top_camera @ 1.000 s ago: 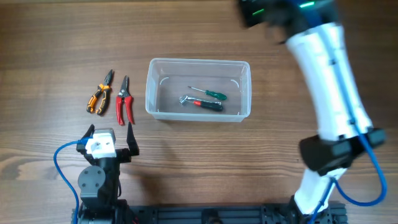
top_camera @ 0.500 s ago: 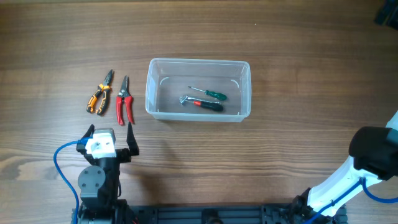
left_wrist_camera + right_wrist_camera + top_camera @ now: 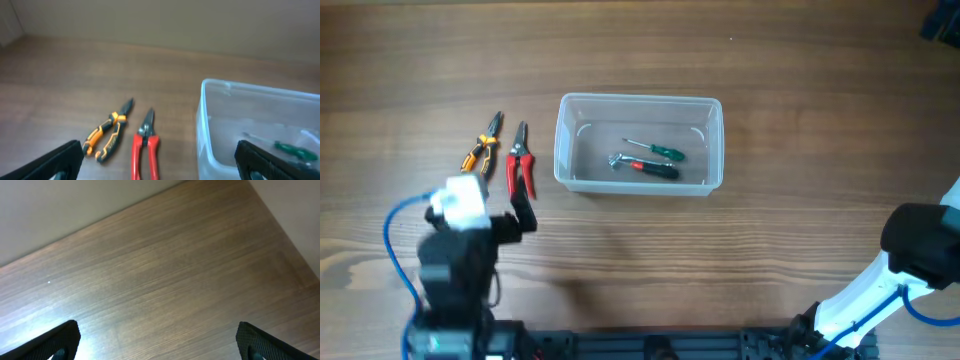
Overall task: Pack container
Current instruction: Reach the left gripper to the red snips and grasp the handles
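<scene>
Left hand (image 3: 159, 150) higher now — container (image 3: 205, 131) ahead-right

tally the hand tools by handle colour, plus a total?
Orange-and-black-handled pliers: 1
Red-handled cutters: 1
Green-handled screwdriver: 1
Red-and-black-handled metal-headed tool: 1
Total: 4, the last two inside the clear plastic rectangular container.

In the left wrist view the right and bottom edges cut off the container (image 3: 204, 130), and the bottom edge cuts the handles of the red pruners (image 3: 145, 136). Of the left gripper (image 3: 159, 162) and the right gripper (image 3: 157, 341) we see only dark fingertips in the bottom corners. From overhead the left arm (image 3: 455, 265) is blurred, the right edge cuts off the right arm (image 3: 920, 245), and we cannot identify the red-and-black tool (image 3: 645, 167) in the container
</scene>
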